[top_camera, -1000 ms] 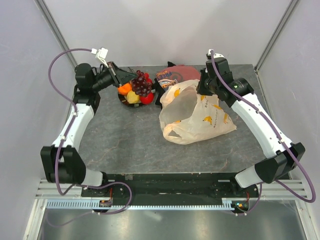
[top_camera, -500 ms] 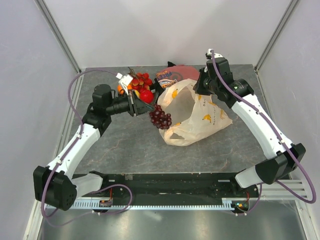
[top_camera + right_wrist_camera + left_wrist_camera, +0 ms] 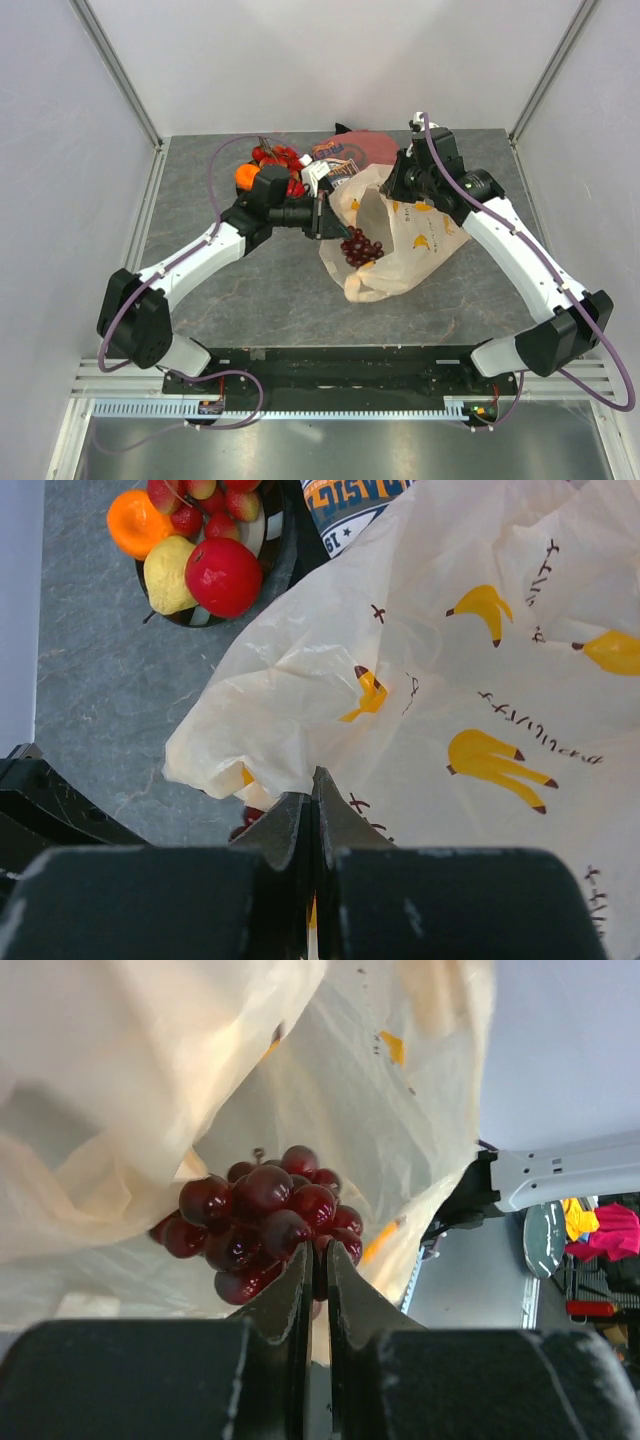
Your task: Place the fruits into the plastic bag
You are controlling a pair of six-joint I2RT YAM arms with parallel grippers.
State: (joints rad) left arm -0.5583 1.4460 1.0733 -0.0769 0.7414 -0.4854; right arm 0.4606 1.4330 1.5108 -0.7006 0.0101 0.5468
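Carrying the bunch of dark grapes (image 3: pixel 260 1218) by its stem, the left gripper (image 3: pixel 316 1260) is clamped on it just inside the mouth of the plastic bag (image 3: pixel 425 240). The right gripper (image 3: pixel 313 792) pinches the bag's rim, lifting it open. Next, I judge, the grapes must go deeper before the jaws let go. The apple (image 3: pixel 222 576), orange (image 3: pixel 138 524) and yellow pear-like fruit (image 3: pixel 168 572) wait on the plate (image 3: pixel 280 552).

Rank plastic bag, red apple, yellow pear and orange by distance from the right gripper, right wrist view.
1. plastic bag, pinched in the right gripper.
2. red apple, up and left.
3. yellow pear, just left of the apple.
4. orange, farthest, top left.
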